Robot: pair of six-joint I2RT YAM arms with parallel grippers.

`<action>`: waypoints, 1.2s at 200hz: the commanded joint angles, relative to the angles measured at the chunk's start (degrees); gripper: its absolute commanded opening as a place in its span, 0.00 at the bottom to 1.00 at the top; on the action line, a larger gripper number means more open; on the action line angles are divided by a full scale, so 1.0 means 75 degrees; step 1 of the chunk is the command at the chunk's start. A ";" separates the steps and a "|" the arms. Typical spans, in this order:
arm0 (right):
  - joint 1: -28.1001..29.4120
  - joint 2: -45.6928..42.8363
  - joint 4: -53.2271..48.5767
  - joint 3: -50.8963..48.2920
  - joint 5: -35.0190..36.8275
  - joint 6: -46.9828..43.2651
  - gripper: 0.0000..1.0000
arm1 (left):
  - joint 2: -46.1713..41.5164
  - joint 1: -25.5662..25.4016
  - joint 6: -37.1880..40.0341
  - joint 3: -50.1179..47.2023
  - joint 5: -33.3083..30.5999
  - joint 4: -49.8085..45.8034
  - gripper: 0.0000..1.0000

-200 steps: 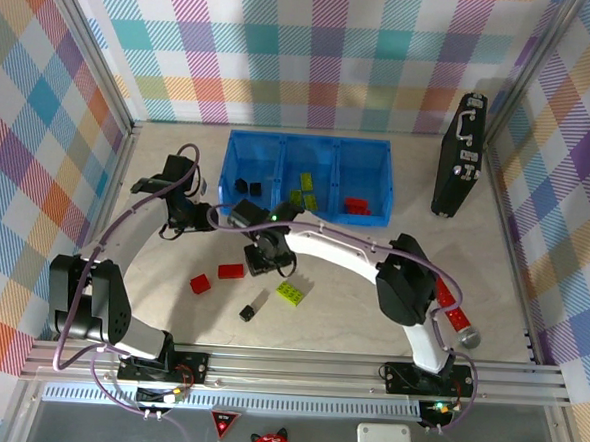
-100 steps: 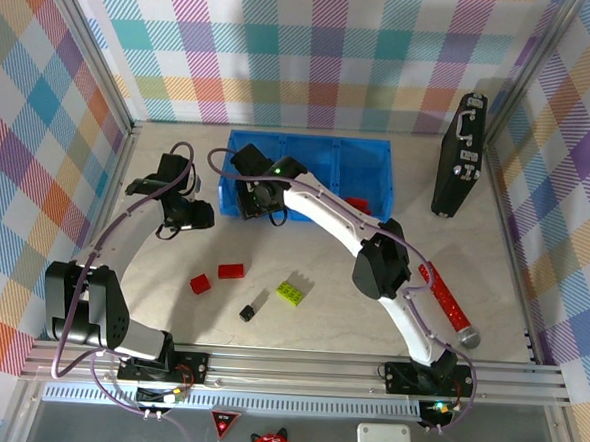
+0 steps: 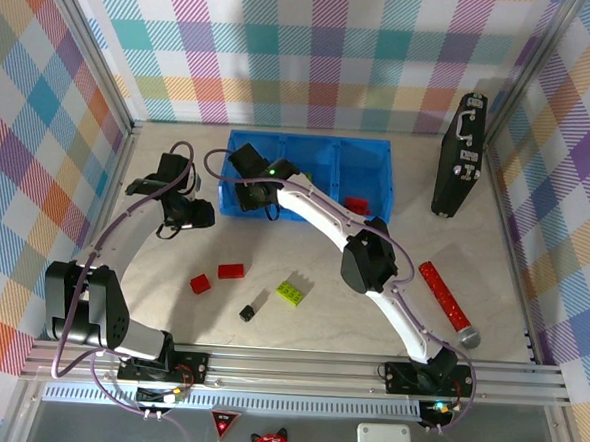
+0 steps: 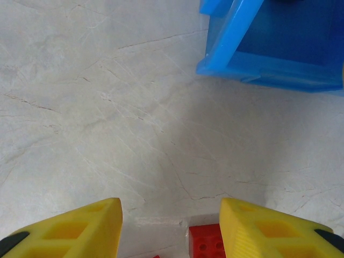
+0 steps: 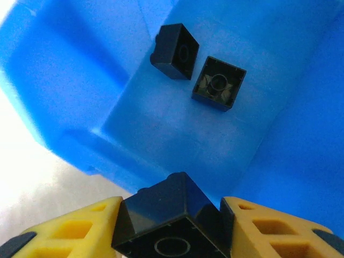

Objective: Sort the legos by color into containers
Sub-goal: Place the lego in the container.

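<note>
My right gripper point(image 5: 172, 208) is shut on a black lego point(image 5: 171, 228), held above the near edge of the left compartment of the blue bin point(image 5: 64, 70). Two more black legos point(image 5: 174, 51) point(image 5: 219, 83) lie on that compartment's floor. In the top view the right gripper point(image 3: 249, 183) is over the bin point(image 3: 310, 140), and a red lego point(image 3: 356, 204) lies in the right compartment. On the table lie two red legos point(image 3: 231, 270) point(image 3: 200, 283), a black one point(image 3: 248, 312) and a green one point(image 3: 291, 293). My left gripper point(image 4: 169, 209) stands open above the table, a red lego point(image 4: 207, 244) by its right finger.
A tall black case point(image 3: 459, 153) stands at the back right. A long red strip point(image 3: 443, 295) with a grey end lies on the right of the table. The bin's corner point(image 4: 252, 54) is ahead of the left gripper.
The right arm has swung from the middle of the table back to the bin's left compartment, carrying the black lego. The left arm has hardly moved.
</note>
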 commanded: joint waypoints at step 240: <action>-0.0014 -0.1866 -0.0252 -0.0977 0.0095 0.0349 0.56 | 0.0122 -0.0328 -0.0460 -0.0088 0.0533 -0.0219 0.51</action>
